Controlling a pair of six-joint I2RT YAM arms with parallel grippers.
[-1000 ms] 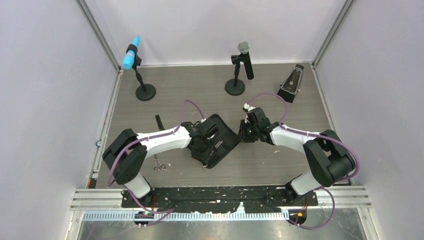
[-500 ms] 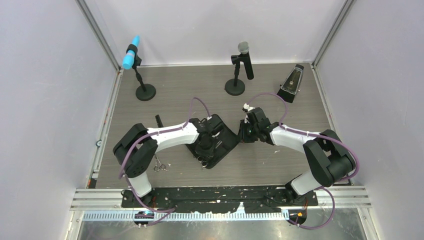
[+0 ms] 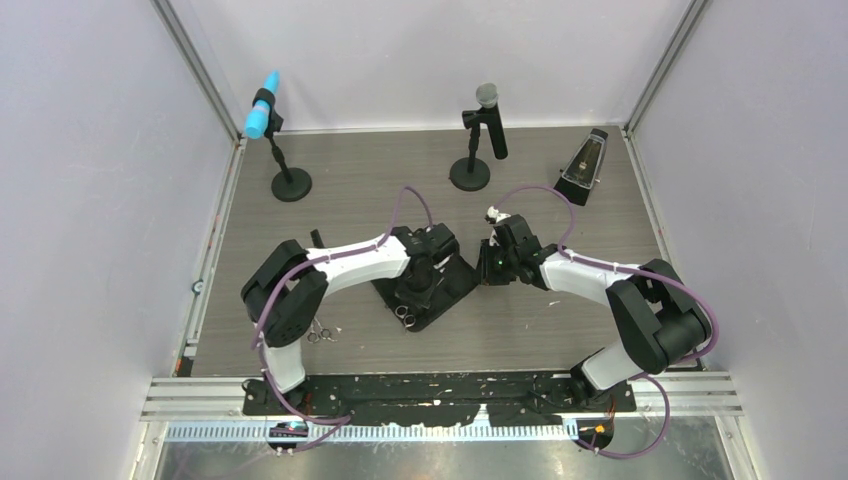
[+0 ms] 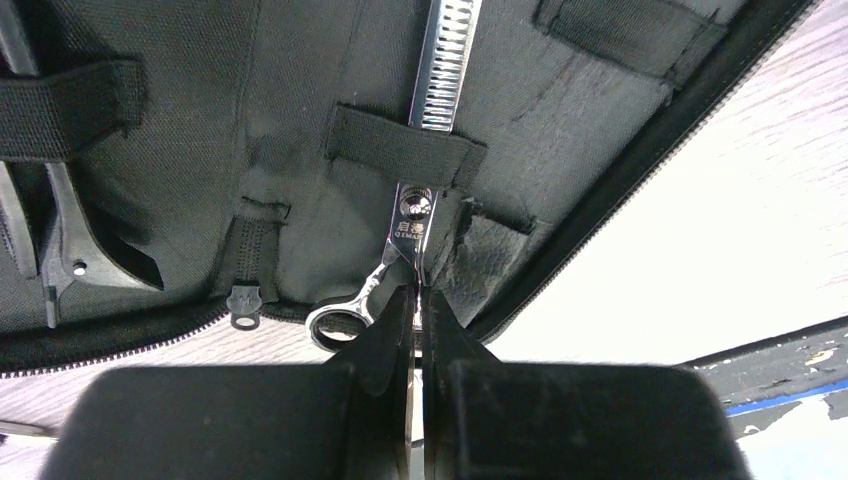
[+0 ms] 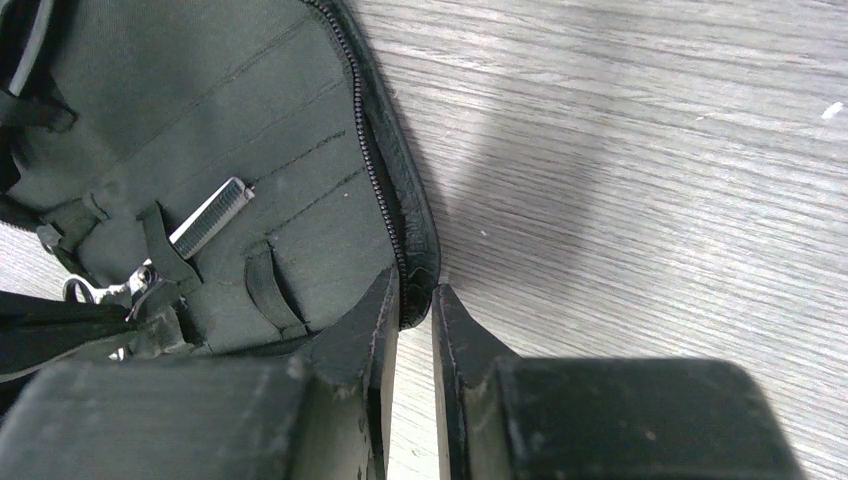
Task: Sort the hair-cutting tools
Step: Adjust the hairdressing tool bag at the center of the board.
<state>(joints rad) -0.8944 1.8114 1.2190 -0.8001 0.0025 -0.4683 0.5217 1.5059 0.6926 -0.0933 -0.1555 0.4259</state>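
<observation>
Overhead, a grey wood-grain table [image 3: 560, 190] sits inside white walls [image 3: 100, 200]. Engraving at the pivot of the scissors [image 4: 420, 215] is too small to read. The left arm bends right over an open case [image 3: 455, 283]. Its left gripper [image 4: 418, 320] is pinched on the handle of the scissors, whose blade sits under a case strap. The right gripper [image 5: 412, 320] is clamped on the case's zip rim. Spare scissors [image 3: 320, 330] lie on the table.

A microphone [image 3: 470, 172] and a metronome [image 3: 585, 165] stand behind the case [image 3: 455, 290], while bare table [image 3: 530, 335] lies open on its near right.
</observation>
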